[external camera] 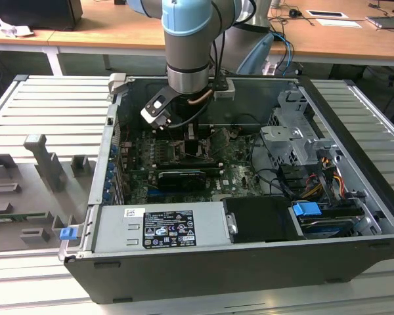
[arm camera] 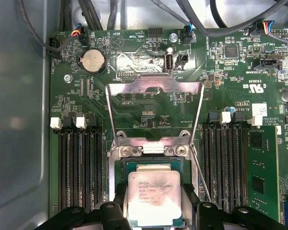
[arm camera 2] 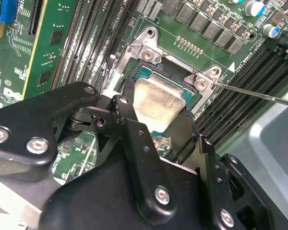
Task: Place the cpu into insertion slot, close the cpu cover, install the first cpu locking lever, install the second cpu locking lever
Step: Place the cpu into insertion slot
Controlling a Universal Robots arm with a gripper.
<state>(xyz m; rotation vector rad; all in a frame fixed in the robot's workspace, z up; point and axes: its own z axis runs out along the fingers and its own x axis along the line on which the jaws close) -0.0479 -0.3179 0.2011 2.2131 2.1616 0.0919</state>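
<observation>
Dull brushed-metal cpu [arm camera: 153,199], shiny metal cpu cover [arm camera: 155,85], matt black claw [arm camera 2: 156,115]

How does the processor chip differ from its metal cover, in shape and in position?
The chip is a solid plate; the cover is an open frame with a large cut-out. The chip is held by the gripper over the socket; the cover is swung open, away from it. Both are silvery metal and roughly square.
</observation>
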